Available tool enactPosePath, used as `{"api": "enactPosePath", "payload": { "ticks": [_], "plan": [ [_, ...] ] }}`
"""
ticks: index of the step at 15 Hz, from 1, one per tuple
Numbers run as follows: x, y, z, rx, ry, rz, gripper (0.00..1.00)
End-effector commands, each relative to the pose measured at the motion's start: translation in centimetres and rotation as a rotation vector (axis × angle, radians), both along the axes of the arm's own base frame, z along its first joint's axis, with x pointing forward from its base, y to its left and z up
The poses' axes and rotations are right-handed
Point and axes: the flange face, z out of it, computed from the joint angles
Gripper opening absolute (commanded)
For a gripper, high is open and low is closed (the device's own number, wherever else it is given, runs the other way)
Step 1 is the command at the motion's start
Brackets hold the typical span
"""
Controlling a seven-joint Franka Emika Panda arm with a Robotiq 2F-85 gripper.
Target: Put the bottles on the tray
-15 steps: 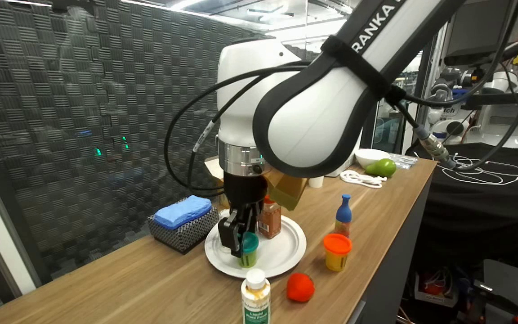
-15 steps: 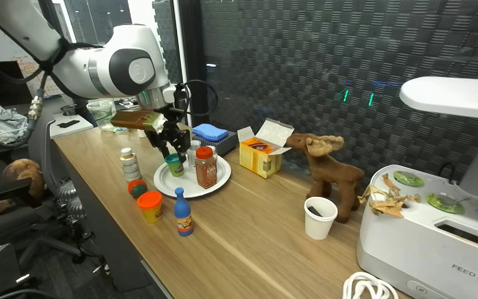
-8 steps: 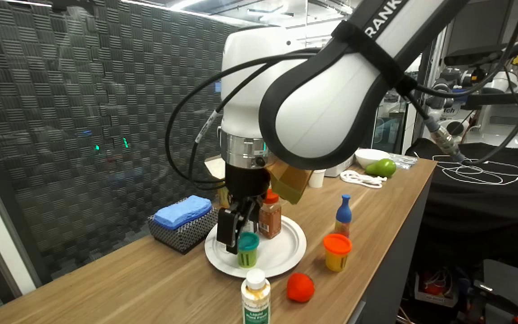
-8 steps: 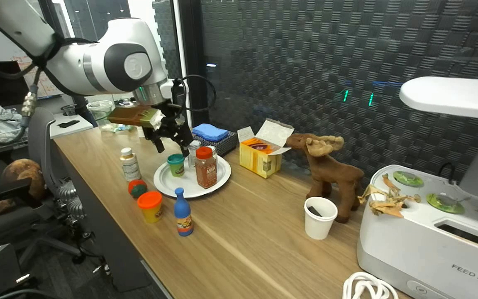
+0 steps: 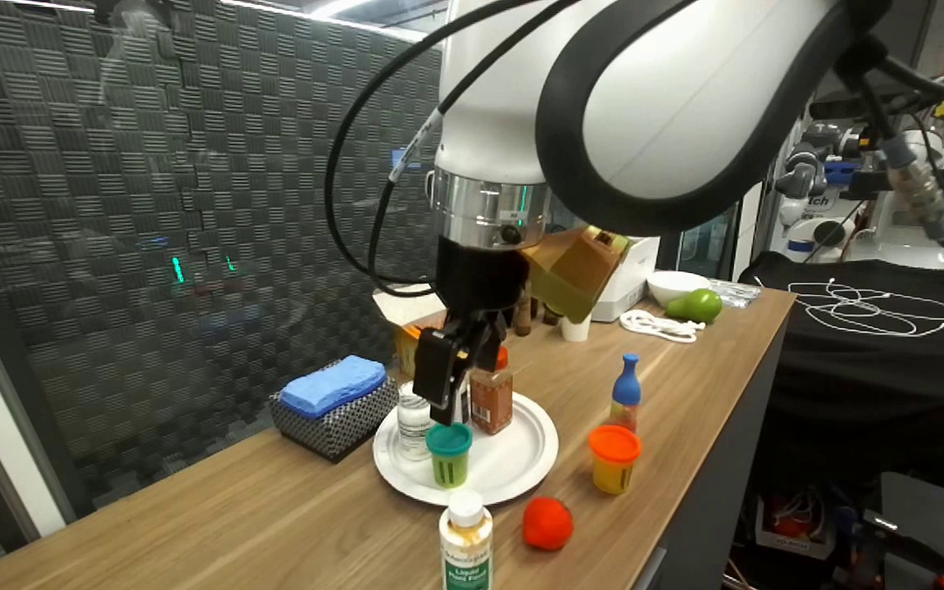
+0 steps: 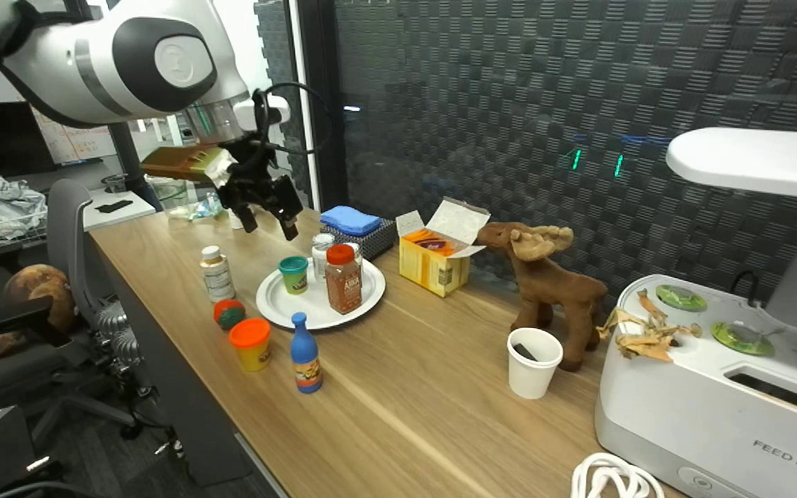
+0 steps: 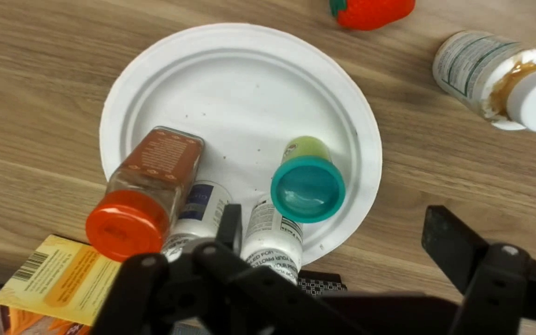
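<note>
At four o'clock on the round white plate [image 7: 249, 100] in the wrist view stands the green tub [image 7: 307, 186] with its teal lid. It's at eleven o'clock from the pincer [image 7: 333, 223], which is spread wide above it.

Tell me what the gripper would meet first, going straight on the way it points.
Probably the teal-capped jar on the tray, beyond the open gripper; depth and exact alignment are unclear.
</note>
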Motion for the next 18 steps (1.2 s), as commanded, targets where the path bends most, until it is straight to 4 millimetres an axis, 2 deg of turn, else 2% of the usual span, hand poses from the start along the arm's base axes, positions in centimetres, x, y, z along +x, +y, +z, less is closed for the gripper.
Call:
{"api": "enactPosePath", "payload": {
  "ticks": [1, 5, 9, 13, 18],
  "plan": [
    [-3.1, 0.0, 2.5, 0.014, 0.001, -0.035, 1.00],
    [-5.7, 2.1, 2.4, 0.051, 0.036, 0.001, 1.00],
    [-7.0, 4.8, 0.8, 0.101, 0.098, 0.070, 1.00],
    [-6.9, 5.8, -0.7, 0.083, 0.126, 0.112, 1.00],
    [-6.2, 5.8, -2.0, 0.068, 0.130, 0.136, 1.00]
  ]
}}
